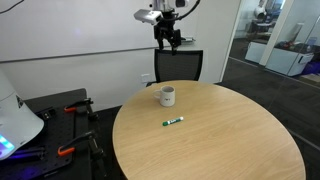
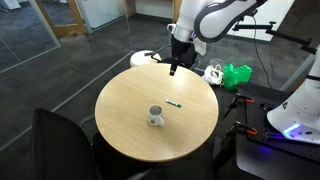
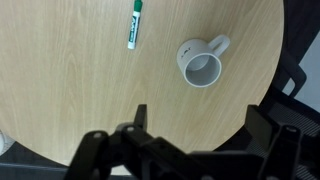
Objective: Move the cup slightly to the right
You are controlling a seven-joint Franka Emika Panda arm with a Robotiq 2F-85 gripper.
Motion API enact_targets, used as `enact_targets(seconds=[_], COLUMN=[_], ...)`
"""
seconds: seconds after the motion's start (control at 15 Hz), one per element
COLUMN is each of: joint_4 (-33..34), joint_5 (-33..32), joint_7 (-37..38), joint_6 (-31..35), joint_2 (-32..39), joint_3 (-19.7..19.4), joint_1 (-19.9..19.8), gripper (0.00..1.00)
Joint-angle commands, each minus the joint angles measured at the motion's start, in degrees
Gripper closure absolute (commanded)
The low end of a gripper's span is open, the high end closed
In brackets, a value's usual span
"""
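Hovering high above the round wooden table (image 1: 235, 140), the gripper (image 1: 168, 42) holds nothing, its jaws apparently spread wide, while the cup (image 3: 200, 66) stands upright near the green marker (image 3: 134, 25).

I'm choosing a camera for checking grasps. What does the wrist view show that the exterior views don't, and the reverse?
Wrist view only: a look straight down into the cup, which appears empty, with its handle toward the image's upper right.
Exterior views only: the arm and the open gripper hanging high above the table, plus the whole round top.
Both: the cup, the green marker lying apart from it, and the wood tabletop.
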Motion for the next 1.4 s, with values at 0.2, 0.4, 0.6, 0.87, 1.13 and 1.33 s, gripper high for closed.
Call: enact_targets(seconds=[0.2,0.4,0.6,0.87,1.13,1.33], joint_4=[5.38,7.78,10.38,14.63,18.81,16.6], joint_5=[1.76,0.71,-1.09,-4.43,-5.94,-5.5], joint_7=[-3.01,-1.88,-0.01,1.81,3.41,1.67], joint_6=[3.84,5.09,5.86,6.88,7.1,6.74], joint_2=[11.99,17.05,21.72,27.62,32.32,31.05], joint_3=[3.44,4.31,4.0,2.71,2.57,3.7], joint_1=[-0.9,-0.88,-0.18,0.9,0.89,-0.42], gripper=[0.0,0.0,0.0,0.0,0.0,0.0])
